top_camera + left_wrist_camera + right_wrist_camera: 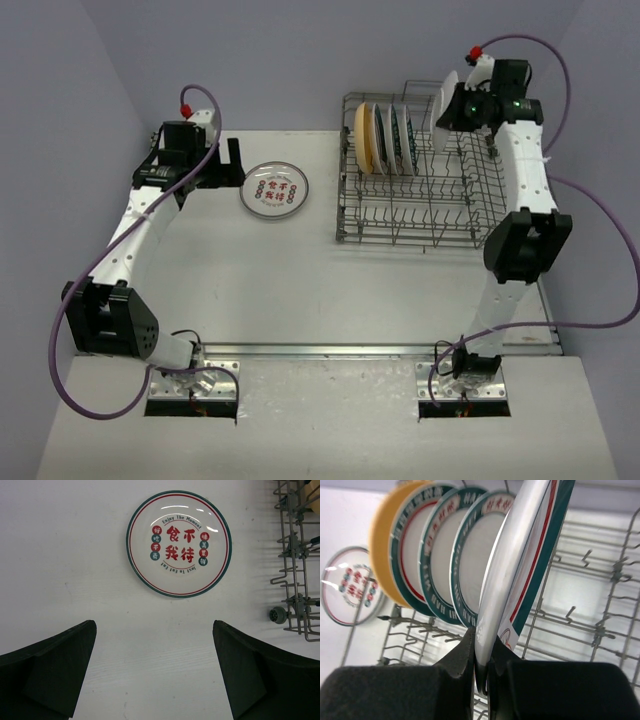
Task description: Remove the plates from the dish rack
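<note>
The grey wire dish rack [420, 215] stands at the back right. A tan-yellow plate [365, 137] and three teal-rimmed plates [395, 137] stand on edge in its far left part; they show in the right wrist view [435, 555]. My right gripper [482, 672] is shut on the rim of another teal-rimmed plate [520, 565], held on edge above the rack [447, 100]. A plate with red characters [274, 189] lies flat on the table left of the rack. My left gripper [154, 645] is open and empty, just short of that plate [179, 543].
The rack's near and right parts hold only upright tines [580, 615]. The rack's left edge and a small wheel [276, 615] show at the right of the left wrist view. Purple walls close in the table at the back and sides.
</note>
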### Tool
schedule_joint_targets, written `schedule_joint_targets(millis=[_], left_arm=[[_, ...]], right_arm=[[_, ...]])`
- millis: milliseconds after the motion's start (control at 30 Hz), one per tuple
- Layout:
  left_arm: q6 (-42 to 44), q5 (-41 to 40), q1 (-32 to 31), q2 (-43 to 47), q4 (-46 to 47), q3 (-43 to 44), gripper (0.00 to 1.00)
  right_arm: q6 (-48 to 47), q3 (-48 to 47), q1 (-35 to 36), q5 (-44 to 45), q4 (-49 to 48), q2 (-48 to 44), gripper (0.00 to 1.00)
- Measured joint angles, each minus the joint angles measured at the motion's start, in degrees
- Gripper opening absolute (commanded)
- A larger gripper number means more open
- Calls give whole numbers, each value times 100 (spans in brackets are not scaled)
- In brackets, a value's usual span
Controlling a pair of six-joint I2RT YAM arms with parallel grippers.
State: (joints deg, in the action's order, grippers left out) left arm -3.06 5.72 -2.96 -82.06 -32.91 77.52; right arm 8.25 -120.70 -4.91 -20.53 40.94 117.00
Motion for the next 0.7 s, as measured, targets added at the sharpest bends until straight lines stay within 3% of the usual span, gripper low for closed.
schedule_joint_targets(millis=[133,300,367,533,700], left_arm=[[-1,174,5,47,-47,59,100],[-108,971,90,431,-45,51,98],[-274,1549,138,704,8,14,97],[-588,2796,182,1480,152,-40,95],[-767,3857,193,2006,172,-132,90]], right_arm=[[0,-65,-344,-508,-83,-579,0],[-635,770,-155,-902,-460,-2001,0],[-1442,1712,394,-622,-923,-2880,0],[-3409,4047,2667,-22,-1528,-4849,0],[-5593,6027,4620,1214,-2259,-6001,0]])
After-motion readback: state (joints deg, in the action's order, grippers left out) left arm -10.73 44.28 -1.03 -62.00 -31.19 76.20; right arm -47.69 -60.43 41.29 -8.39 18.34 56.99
